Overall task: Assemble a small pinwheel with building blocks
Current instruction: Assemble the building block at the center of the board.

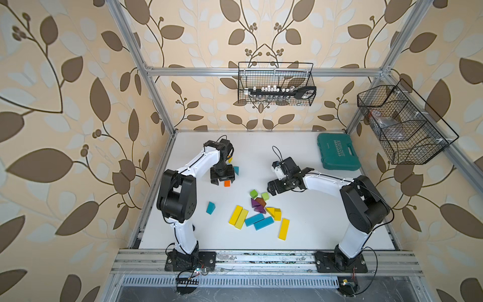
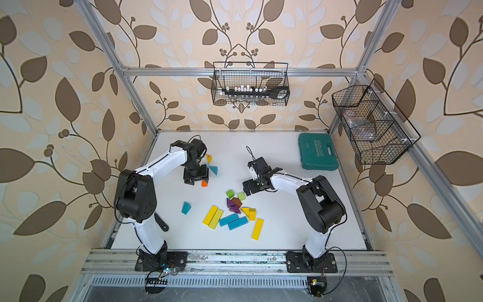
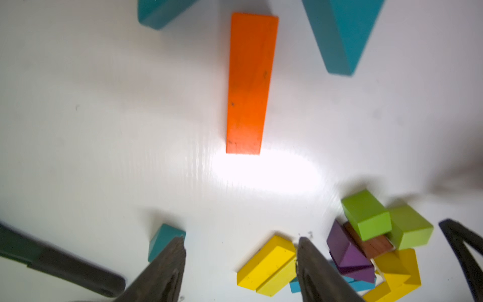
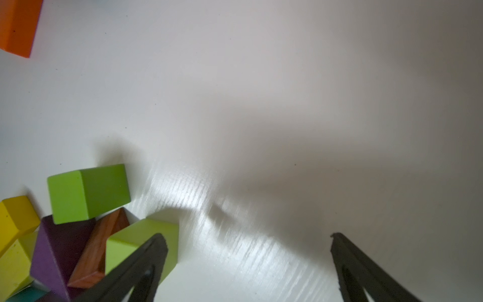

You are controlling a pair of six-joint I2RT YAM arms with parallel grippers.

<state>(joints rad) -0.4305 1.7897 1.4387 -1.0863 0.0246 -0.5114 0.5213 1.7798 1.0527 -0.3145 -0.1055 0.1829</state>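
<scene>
Your left jaws stand spread and empty above the orange bar [image 3: 249,83] on the surface [image 3: 104,117]; right jaws gape wide beside a green cube [image 4: 130,232].

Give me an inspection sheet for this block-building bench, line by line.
Surface: white tabletop, glossy, no spills seen.
Job's things: orange bar lying flat; teal wedges beside it; block pile mid-table; lone teal wedge apart.
Clutter: teal tool case, shut, far corner.
Grippers: left gripper open, empty; right gripper open, empty, beside green cubes.
Cables: black cables at arm bases, off the tabletop.
Surroundings: metal frame, leaf wallpaper, rear wire basket, side wire basket.
</scene>
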